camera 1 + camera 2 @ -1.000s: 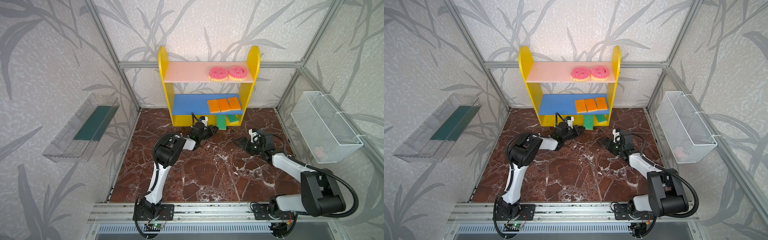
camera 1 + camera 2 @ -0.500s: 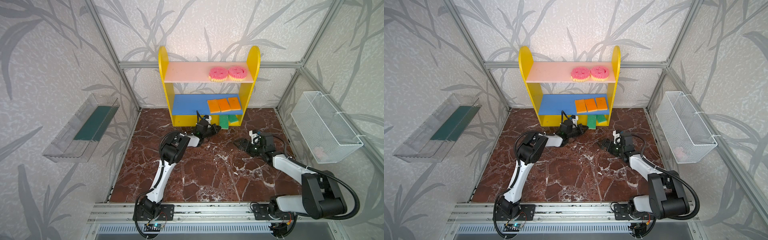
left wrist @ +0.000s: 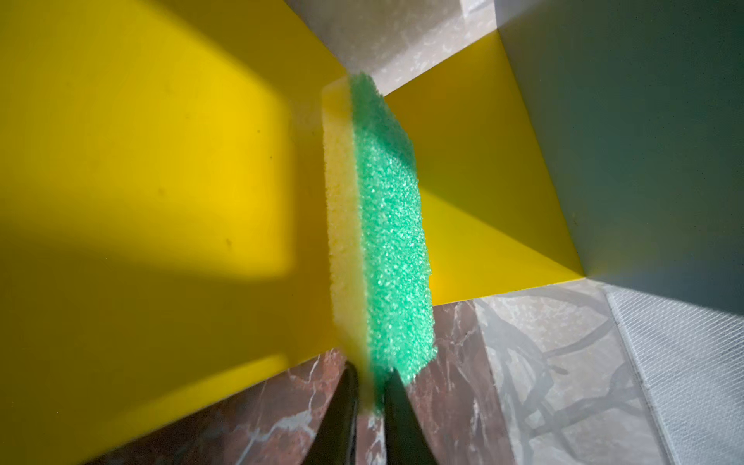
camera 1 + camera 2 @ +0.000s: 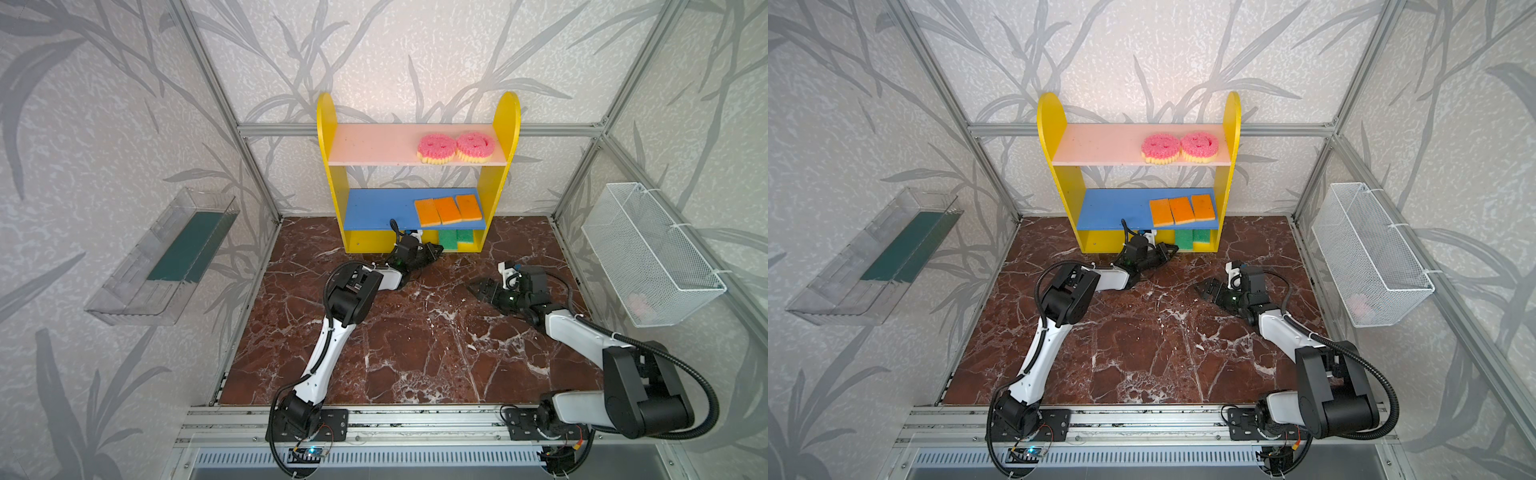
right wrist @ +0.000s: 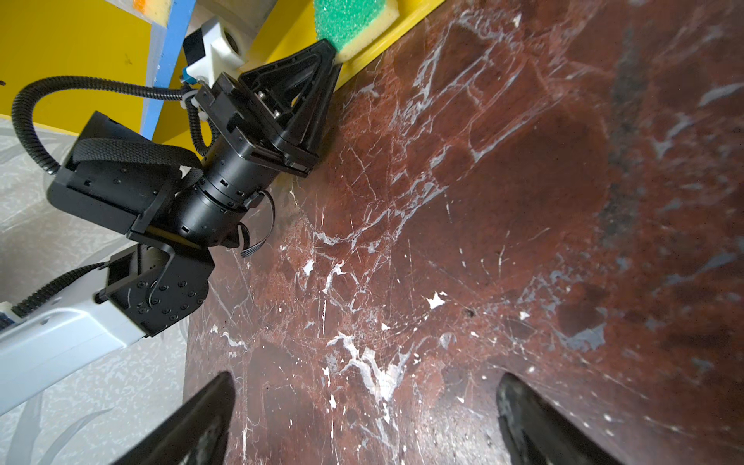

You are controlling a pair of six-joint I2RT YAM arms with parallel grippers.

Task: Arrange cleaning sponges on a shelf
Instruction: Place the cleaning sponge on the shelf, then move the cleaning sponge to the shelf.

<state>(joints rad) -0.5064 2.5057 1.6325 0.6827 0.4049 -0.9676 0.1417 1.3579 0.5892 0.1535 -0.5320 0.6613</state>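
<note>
In both top views the shelf stood at the far edge of the marbled worktop. Two pink sponges lay side by side, touching, at the right end of its pink top board. Three orange sponges lay in a tight row at the right end of the blue board. On the yellow base, at the right, a green sponge lay just left of a second green sponge, the two touching.

The left claw reached low to the front of the base, its tips at the near edge of the green sponge. From above, how the jaws stood could not be made out. The left wrist view gave what the top views hid. There the green sponge lay flat on the base, yellow foam down, with its near end between two dark fingers set close together. Whether they squeezed the foam or only flanked it could not be told. The right wrist view showed the left claw from the side, tips at the sponge's corner.

The right claw hovered low over bare worktop, right of centre, well apart from the shelf. Its own wrist view showed plainly that its fingers were spread wide, released, with nothing between them.
</note>
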